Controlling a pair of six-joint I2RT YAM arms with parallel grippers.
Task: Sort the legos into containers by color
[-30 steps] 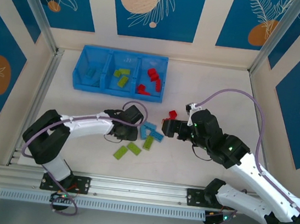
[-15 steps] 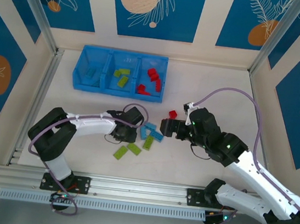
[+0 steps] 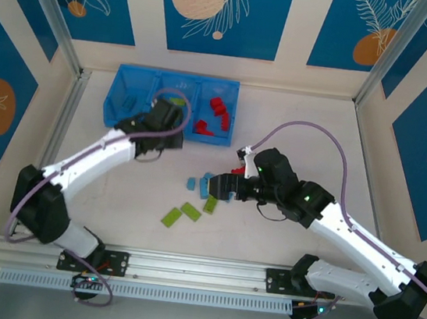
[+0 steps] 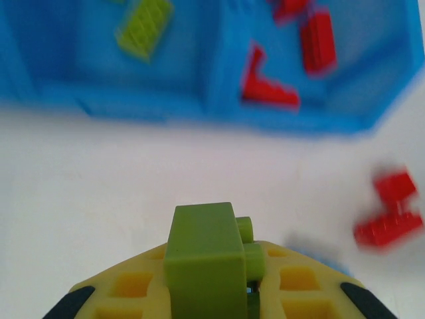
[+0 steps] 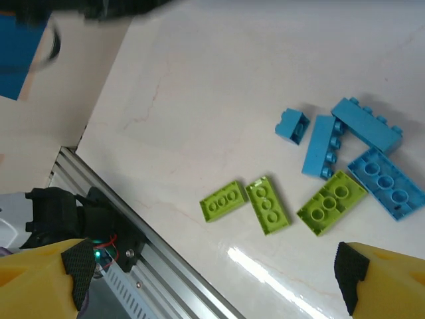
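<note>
My left gripper has swung from the pile to the three-bin tray, pinching one green brick. My right gripper hangs spread over three loose green bricks and four blue bricks.

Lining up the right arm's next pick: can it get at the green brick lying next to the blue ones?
Probably yes. Nothing covers the green brick, and the right gripper hangs open above it. A flat blue brick lies close against one corner and may get nudged.
</note>
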